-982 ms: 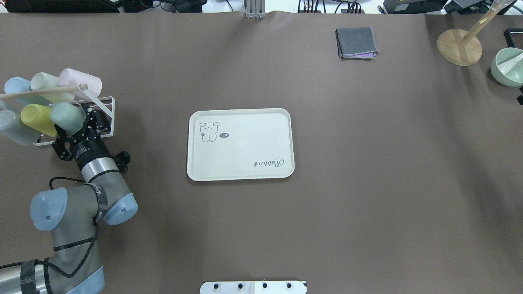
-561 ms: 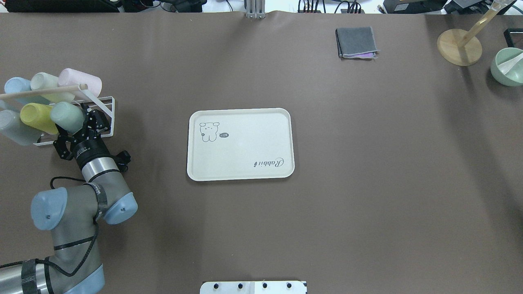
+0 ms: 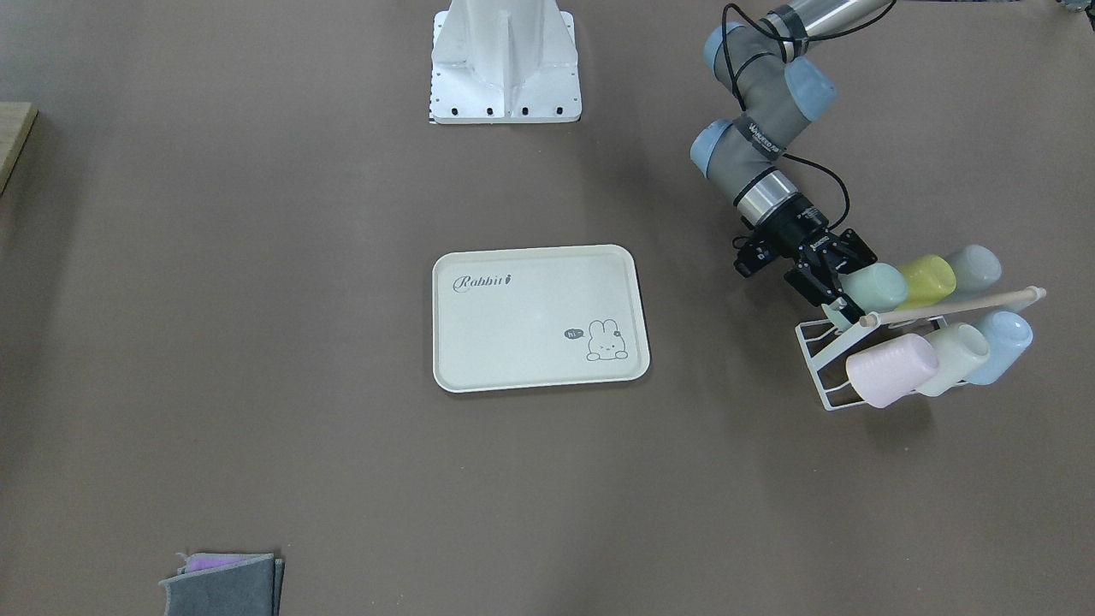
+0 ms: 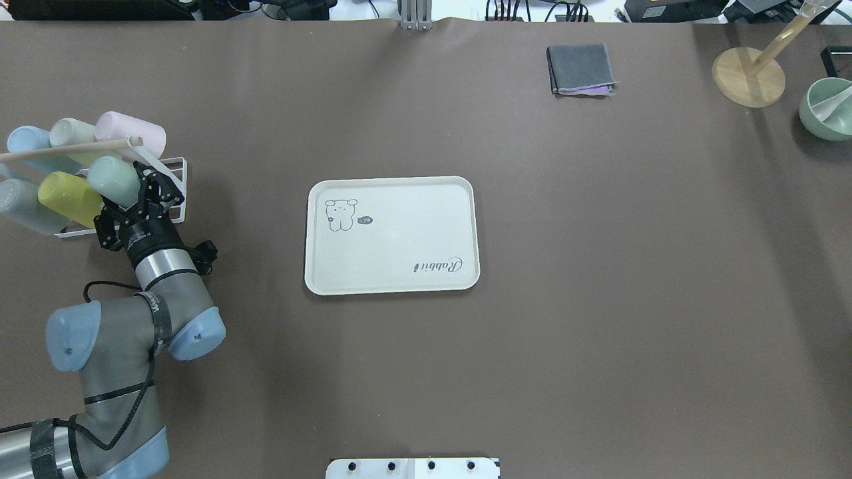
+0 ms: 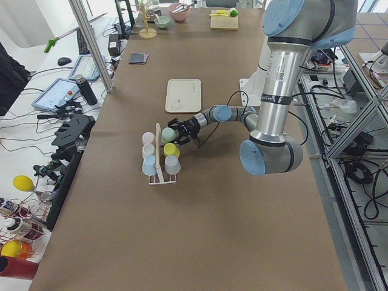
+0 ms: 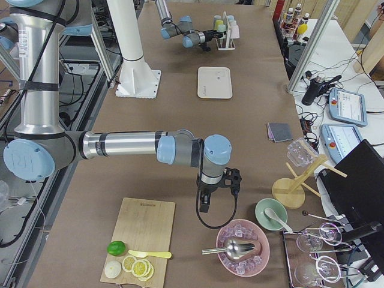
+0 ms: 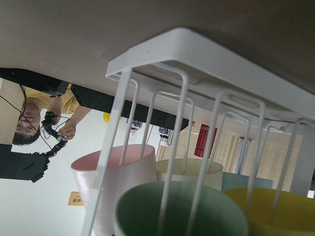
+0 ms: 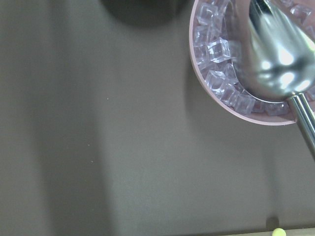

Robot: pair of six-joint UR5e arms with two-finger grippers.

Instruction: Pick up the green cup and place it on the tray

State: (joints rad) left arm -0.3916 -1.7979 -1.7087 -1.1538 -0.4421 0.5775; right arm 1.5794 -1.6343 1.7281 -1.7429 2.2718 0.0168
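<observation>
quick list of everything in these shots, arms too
green cup: 1, mint, in left tool at rack
tray: 1, cream, table centre
rack: 1, white wire, robot's left end
other cups: 5, pink, cream, blue, yellow, grey, on rack
cloth: 1, grey, far edge
wooden stand: 1, tan, far right corner
small bowl: 1, green, holds spoon
ice bowl: 1, pink, metal scoop inside
board: 1, wood, lime and slices on it
left tool: shut on green cup
right tool: near ice bowl, open, empty

green cup [image 4: 113,181] tilted (mouth downward), tray [image 4: 399,229] flat
</observation>
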